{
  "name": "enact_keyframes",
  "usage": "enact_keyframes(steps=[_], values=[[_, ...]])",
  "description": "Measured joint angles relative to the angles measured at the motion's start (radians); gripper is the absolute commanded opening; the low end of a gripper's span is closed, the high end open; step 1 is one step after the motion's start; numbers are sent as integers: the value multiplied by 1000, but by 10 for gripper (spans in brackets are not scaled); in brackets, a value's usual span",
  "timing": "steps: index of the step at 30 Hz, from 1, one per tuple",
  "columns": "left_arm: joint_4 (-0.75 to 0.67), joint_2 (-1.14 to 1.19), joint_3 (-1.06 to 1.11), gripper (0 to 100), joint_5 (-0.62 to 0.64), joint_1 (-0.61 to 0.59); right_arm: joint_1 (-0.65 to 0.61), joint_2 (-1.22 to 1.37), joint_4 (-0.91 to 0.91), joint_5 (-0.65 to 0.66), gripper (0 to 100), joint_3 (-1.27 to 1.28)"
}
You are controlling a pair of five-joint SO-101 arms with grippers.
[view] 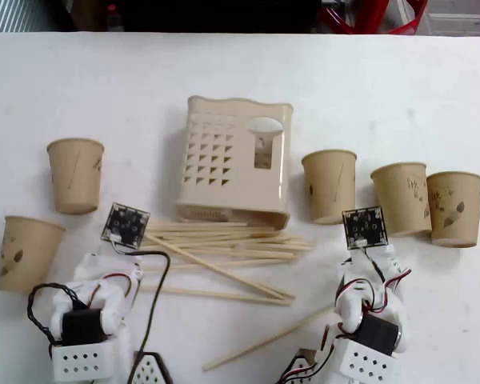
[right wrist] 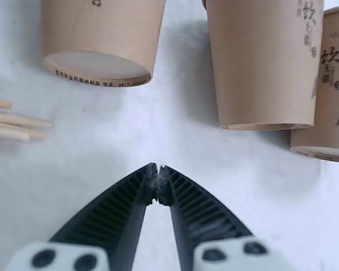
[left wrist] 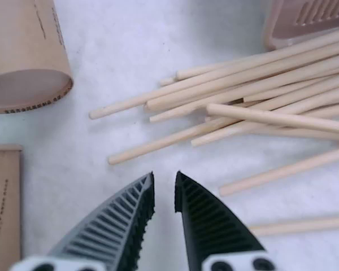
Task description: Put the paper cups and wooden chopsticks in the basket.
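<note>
Dark characters are printed on the middle paper cup and outer paper cup. Fine print rings the third cup at its base. None reliably readable.

The frame edge cuts off all but a corner of the basket and the wooden chopsticks' far ends; the outermost paper cup is likewise half cropped

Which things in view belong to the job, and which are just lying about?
Job:
- paper cups, five: two on the left, three on the right
- wooden chopsticks piled before the basket
- one stray chopstick nearer the arms
- basket

Not the job:
- red frame beyond the table's far edge
- table itself
</note>
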Motion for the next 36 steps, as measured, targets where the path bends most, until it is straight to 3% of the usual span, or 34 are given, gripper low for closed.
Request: enact_keyframes(steps=[24, 31, 36], values=[[0, 0, 0, 84, 0, 0, 0, 0, 0, 0, 18, 0], [0, 0, 0, 84, 0, 0, 0, 0, -137, 98, 17, 0], [0, 0, 0, 84, 0, 0, 0, 0, -155, 81, 17, -57]])
